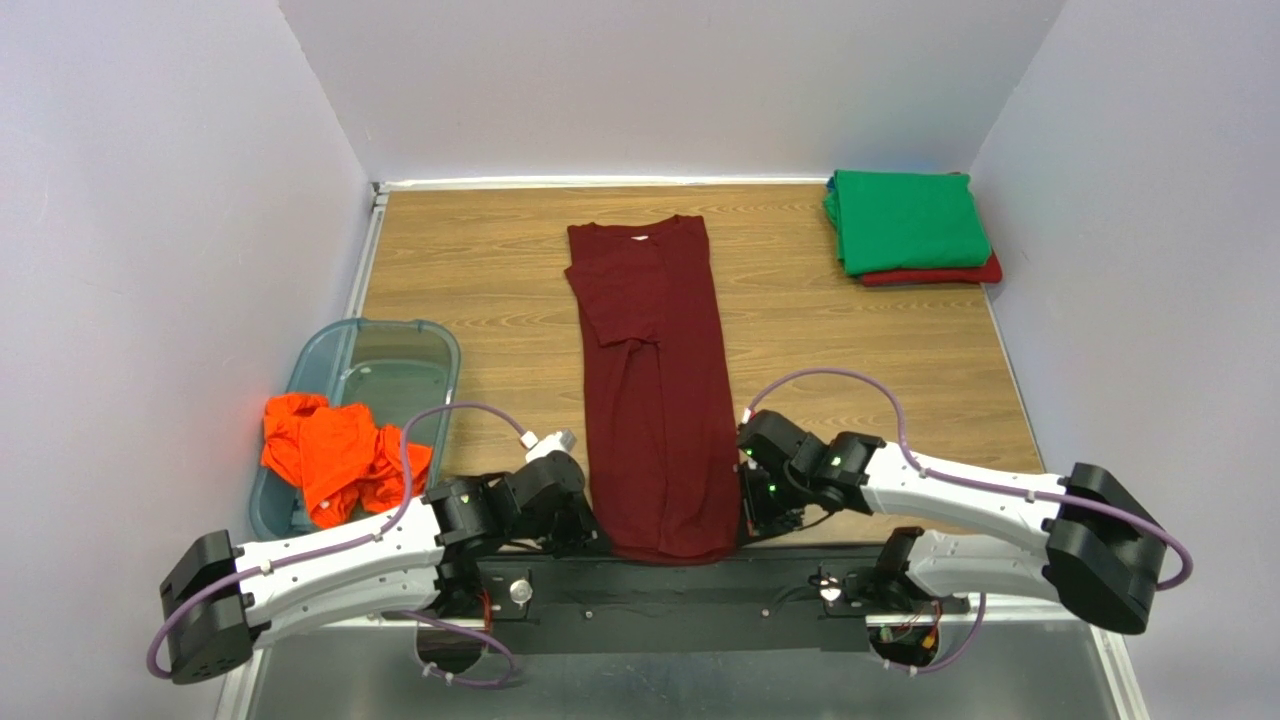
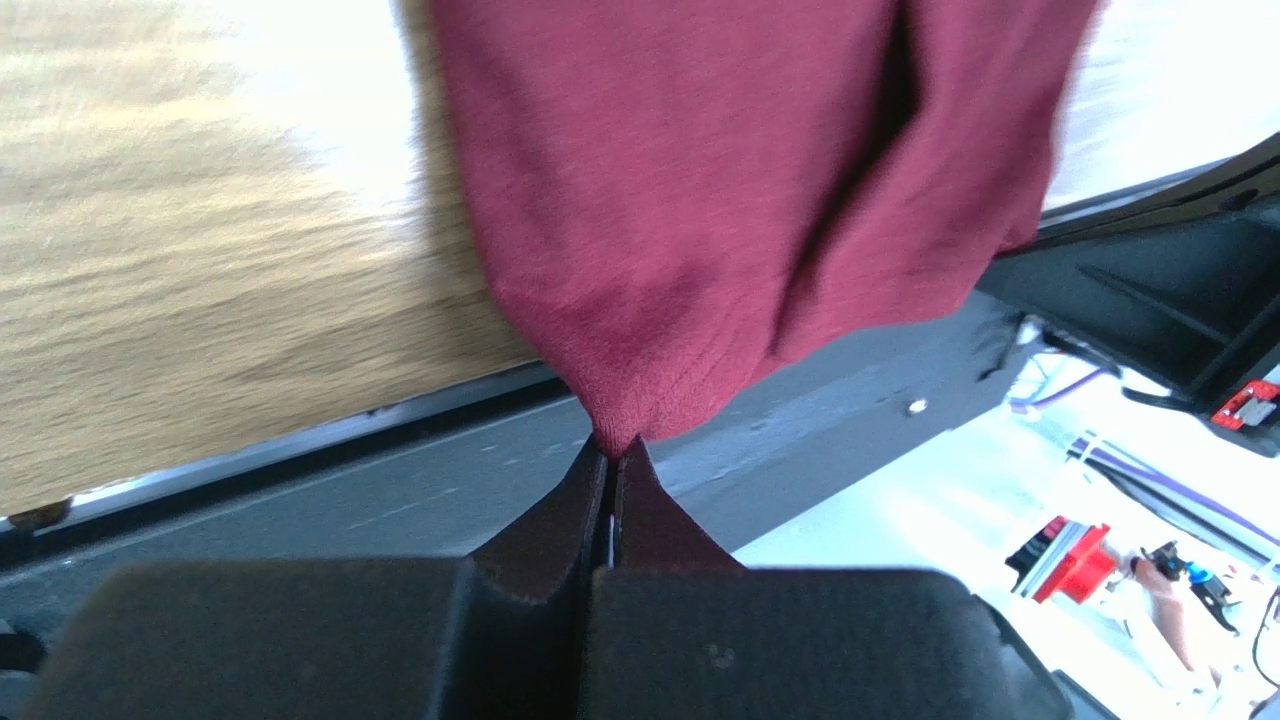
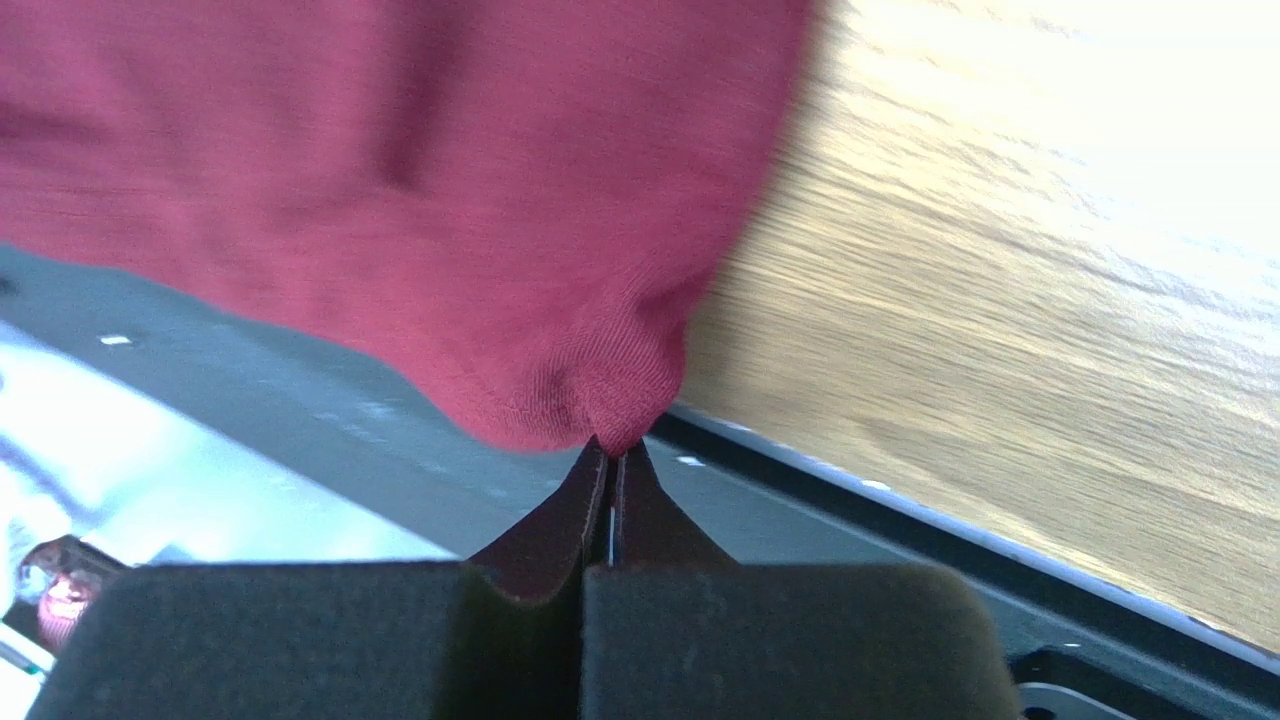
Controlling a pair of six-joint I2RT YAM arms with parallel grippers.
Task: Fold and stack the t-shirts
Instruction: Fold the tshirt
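Maroon cloth t-shirt [image 1: 654, 390], folded into a long narrow strip, lies on the wooden bench [image 1: 842, 345]. Its near hem is lifted, with one corner clamped in the left pincer [image 2: 613, 450] and the other in the right pincer [image 3: 613, 447]. Far beyond the right pincer, a folded green t-shirt [image 1: 906, 221] sits on a folded red t-shirt [image 1: 939, 276]. Outward of the left pincer, a crumpled orange t-shirt [image 1: 334, 450] drapes over a translucent blue plastic tub [image 1: 394, 360].

At centre of table [image 1: 842, 345], long shirt [image 1: 657, 393] lengthwise; folded stack [image 1: 908, 225] far right; bin [image 1: 376, 353] left, crumpled shirt [image 1: 334, 455] in near end.
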